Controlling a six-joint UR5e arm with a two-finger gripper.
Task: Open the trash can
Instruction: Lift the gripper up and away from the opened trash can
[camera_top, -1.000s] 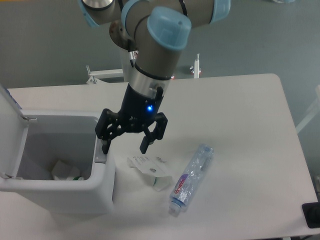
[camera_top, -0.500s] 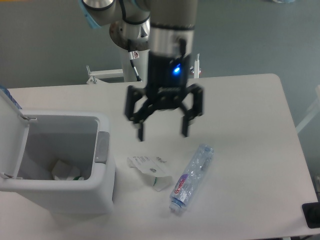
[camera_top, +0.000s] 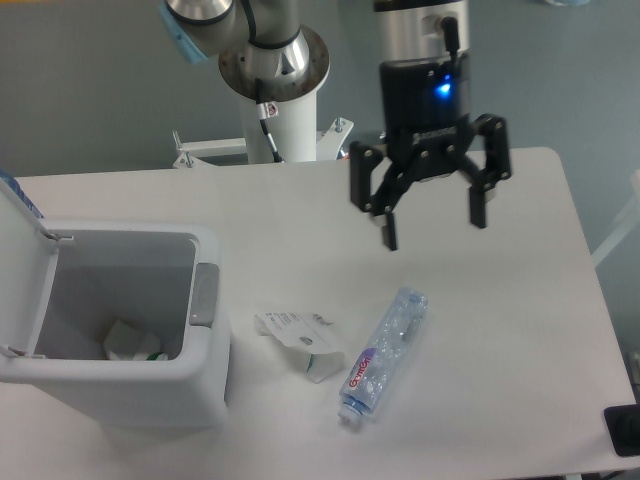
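Trash can (camera_top: 120, 345) at the table's (camera_top: 520, 300) left edge, long axis roughly left to right, mouth facing up. Boxy and white with rounded corners; lid (camera_top: 18, 215) swung up and back at the left; grey latch button (camera_top: 205, 295) on the right rim; crumpled paper inside. Just right of it, a flattened carton (camera_top: 298, 343), then a crushed plastic bottle (camera_top: 383, 355). Well apart, above the table's far middle, gripper (camera_top: 432, 222) pointing down, fingers spread wide, holding nothing, blue light lit.
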